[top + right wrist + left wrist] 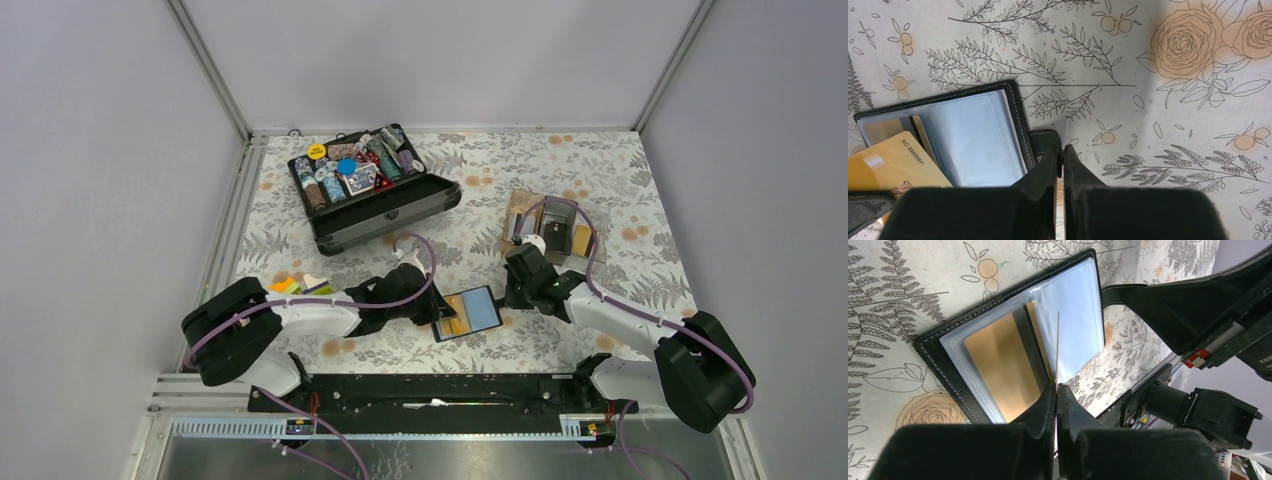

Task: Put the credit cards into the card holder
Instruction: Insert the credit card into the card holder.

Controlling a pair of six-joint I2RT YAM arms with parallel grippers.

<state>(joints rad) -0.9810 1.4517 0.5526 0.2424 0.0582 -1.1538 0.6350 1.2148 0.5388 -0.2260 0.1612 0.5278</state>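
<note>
Card holder: the card holder (467,313) lies open and flat at the lower centre of the overhead view, between the two arms, its blue-grey pockets facing up.
Card already in: a tan card with a dark stripe (998,370) sits inside the pocket nearer the left of the overhead view.
Card in hand: a gold card (888,162) hangs over the open holder, tilted so that one edge points at the pockets, probably to slide in.
Left gripper: the left gripper (1057,390) has its jaws clamped on the gold card, which its own camera sees edge-on.
Right gripper: the right gripper (1062,150) has its jaws together at the holder's outer edge, apparently pinching a black tab to keep it from sliding.
Spare cards: coloured cards (295,285) lie at centre left; more stand in a tan tray (560,207) at centre right.
Chip case: a black chip case (400,215) sits open, upper centre.
Surface: a pale floral tablecloth (600,170).
Room: plain grey walls (100,150) with metal frame rails (215,70).
</note>
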